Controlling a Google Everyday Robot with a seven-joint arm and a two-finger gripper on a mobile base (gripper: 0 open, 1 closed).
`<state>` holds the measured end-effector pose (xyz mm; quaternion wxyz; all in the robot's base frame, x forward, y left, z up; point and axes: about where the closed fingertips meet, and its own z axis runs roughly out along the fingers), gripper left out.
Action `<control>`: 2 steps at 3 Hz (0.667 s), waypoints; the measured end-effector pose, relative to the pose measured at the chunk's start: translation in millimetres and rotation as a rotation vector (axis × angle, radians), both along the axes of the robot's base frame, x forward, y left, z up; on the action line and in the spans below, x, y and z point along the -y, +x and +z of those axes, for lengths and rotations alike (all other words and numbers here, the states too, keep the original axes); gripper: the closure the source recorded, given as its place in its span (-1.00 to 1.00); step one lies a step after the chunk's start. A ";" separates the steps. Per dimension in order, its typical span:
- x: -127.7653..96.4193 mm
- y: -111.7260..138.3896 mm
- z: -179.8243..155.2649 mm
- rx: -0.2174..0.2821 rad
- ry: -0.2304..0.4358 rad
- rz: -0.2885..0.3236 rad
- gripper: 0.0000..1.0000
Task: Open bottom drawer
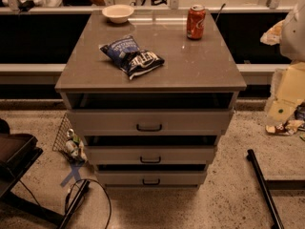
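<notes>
The bottom drawer [151,178] is the lowest and smallest-looking of three grey-beige fronts on the cabinet, with a small black bar handle [151,182]. A dark gap shows above its front. The middle drawer [150,155] and top drawer [149,121] above it also show dark gaps. My arm is the white and beige shape at the right edge, and the gripper [289,92] hangs there, well to the right of the drawers and above the floor, touching none of them.
On the cabinet top lie a blue chip bag [132,56], an orange soda can [196,22] and a white bowl [117,13]. A wire basket [69,140] sits on the floor at left. A black pole [264,187] lies at right and a cable [90,194] at lower left.
</notes>
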<state>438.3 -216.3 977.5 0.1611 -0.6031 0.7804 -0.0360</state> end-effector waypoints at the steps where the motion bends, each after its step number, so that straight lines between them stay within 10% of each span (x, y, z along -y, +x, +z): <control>1: 0.0 0.4 0.7 0.008 0.001 -0.005 -1.00; 2: 0.0 1.9 3.3 0.037 0.002 -0.027 -1.00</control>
